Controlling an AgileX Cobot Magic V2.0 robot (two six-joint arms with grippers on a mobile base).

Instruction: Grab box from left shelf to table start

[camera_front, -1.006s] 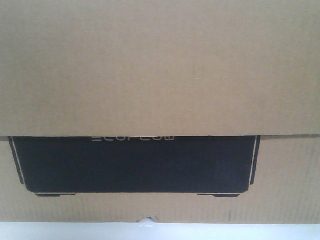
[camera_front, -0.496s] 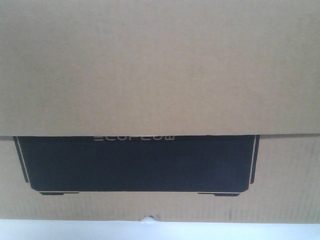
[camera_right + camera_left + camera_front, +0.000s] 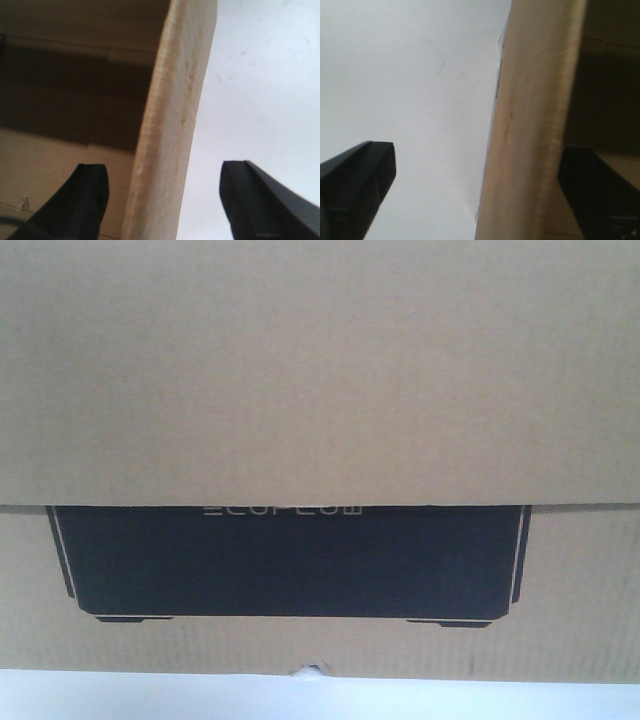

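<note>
Left gripper (image 3: 485, 190): your two black fingers stand wide apart, straddling a pale cardboard flap edge of the box (image 3: 530, 125); one finger inside, one outside; neither pad visibly presses the card
Right gripper (image 3: 165, 200): likewise spread wide astride the opposite flap edge (image 3: 175, 120), dark box interior to one side, white surface to the other; nothing clamped
Box in front view: the box (image 3: 320, 370) fills your front camera, black panel (image 3: 290, 560) with pale lettering low in frame
Table: the table (image 3: 150, 700) shows as a bright strip beneath the box's lower edge; whether the box rests on it, you cannot tell
Risk: if the box is not fully seated, drawing away may tip it; fingers could also snag and bend a flap
</note>
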